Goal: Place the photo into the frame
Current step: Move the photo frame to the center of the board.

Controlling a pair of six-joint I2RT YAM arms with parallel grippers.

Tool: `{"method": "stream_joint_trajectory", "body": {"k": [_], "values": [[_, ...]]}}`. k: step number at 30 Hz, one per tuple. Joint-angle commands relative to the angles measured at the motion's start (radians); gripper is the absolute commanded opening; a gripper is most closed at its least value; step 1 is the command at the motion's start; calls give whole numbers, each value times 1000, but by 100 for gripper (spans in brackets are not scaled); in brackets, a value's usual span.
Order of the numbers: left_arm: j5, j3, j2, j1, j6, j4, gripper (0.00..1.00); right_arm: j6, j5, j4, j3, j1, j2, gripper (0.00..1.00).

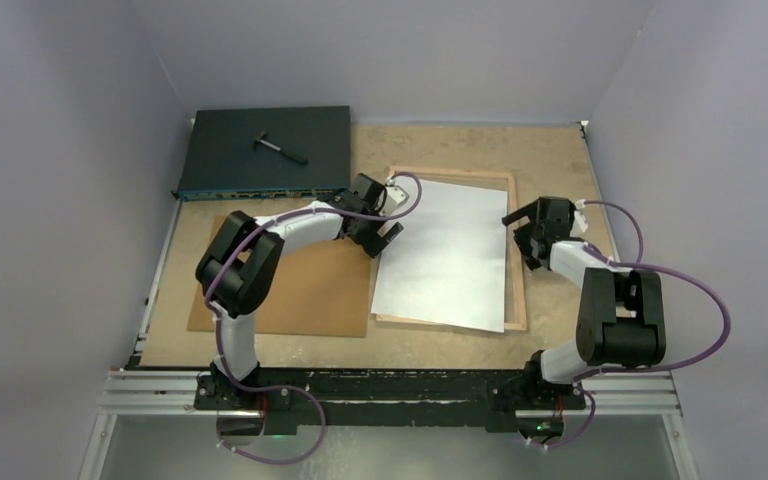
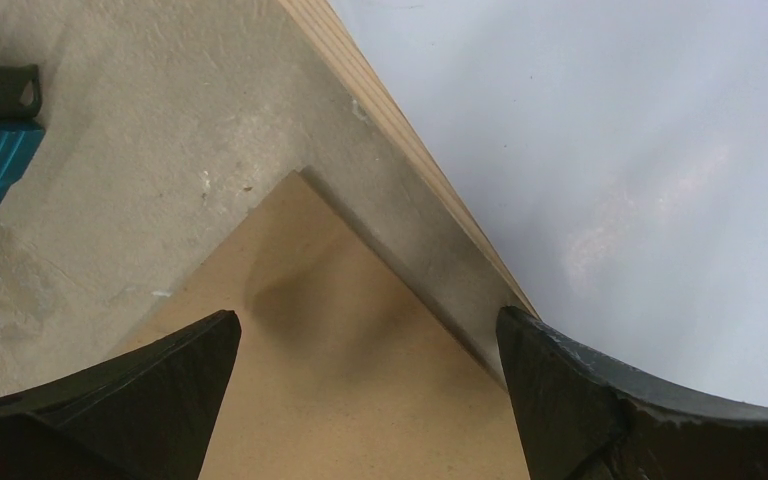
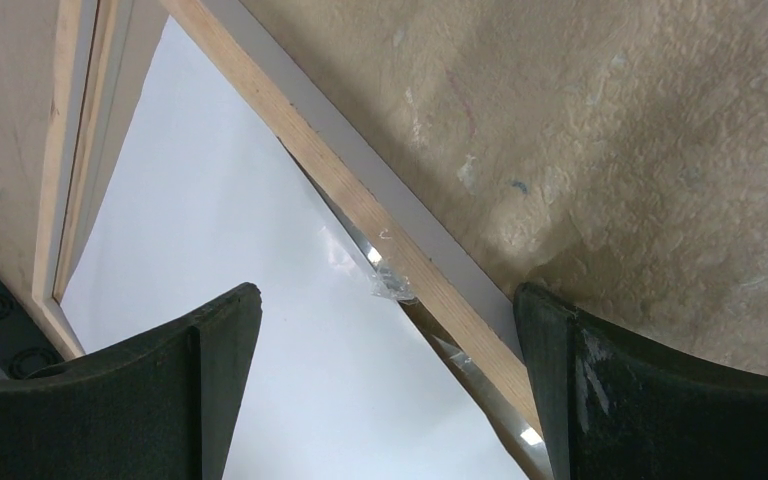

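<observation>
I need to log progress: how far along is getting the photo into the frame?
Done: the photo lies white side up on the face-down frame, but askew. In hand: nothing; left pincer and right pincer hang open beside it. Left: squaring the photo into the recess; the brown backing board lies aside.

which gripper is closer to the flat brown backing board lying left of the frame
Left. The left gripper hovers open over the flat brown backing board at its far right corner; the right gripper hovers over the right edge of the thin light-wood frame, across it from the board.
</observation>
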Motion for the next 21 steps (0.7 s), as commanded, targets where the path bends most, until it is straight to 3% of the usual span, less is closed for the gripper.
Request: {"method": "stream_joint_trajectory", "body": {"k": [1, 12, 21], "values": [[46, 50, 11, 9, -36, 33, 100, 47, -85, -52, -1, 32, 12, 99], [78, 208, 77, 21, -59, -19, 100, -32, -86, -119, 168, 47, 89, 99], [208, 224, -60, 118, -61, -167, 100, -123, 96, -245, 182, 82, -80, 99]]}}
